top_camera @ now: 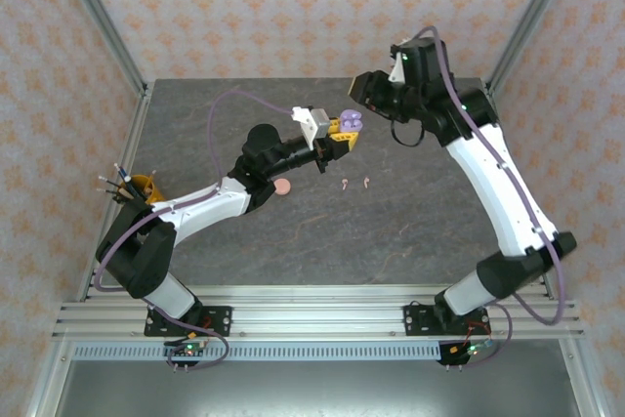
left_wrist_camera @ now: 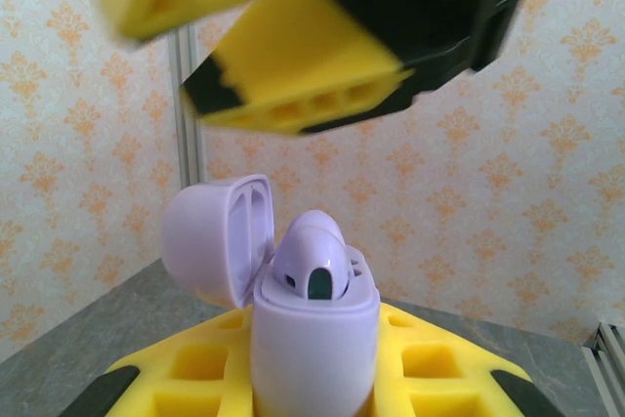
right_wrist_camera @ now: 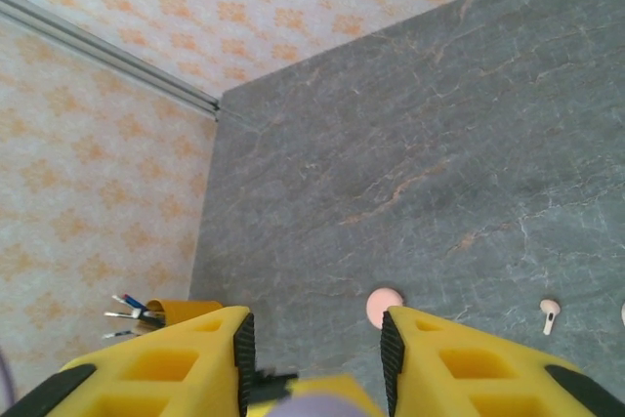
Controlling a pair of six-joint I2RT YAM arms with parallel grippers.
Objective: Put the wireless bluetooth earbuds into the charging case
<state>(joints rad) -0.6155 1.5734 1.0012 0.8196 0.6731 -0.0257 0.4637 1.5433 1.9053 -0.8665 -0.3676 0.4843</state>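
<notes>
At the left edge of the overhead view, an orange cup (top_camera: 144, 183) of pens on the grey table (top_camera: 410, 231). Right of it, just below the left forearm, a round pink case (top_camera: 283, 187) lying flat.

Just above centre, the left gripper (top_camera: 342, 136), raised off the table and clamped narrow on the lilac charging case (top_camera: 353, 121). Seen from the left wrist camera, that case upright at lower centre between the yellow fingers (left_wrist_camera: 449, 368). Lid (left_wrist_camera: 210, 241) swung open to the left. Two lilac earbuds (left_wrist_camera: 312, 261) seated inside, rounded heads poking above the rim.

Below the held case in the overhead view, two pale pink earbuds (top_camera: 345, 184) loose on the table, side by side, apart from the pink case.

Up and right of the lilac case, the right gripper (top_camera: 363, 98). Blurred across the top of the left wrist view, clear of the seated earbuds. From the right wrist camera, its yellow fingers (right_wrist_camera: 469, 363) parted to a middling gap, nothing gripped between them.
</notes>
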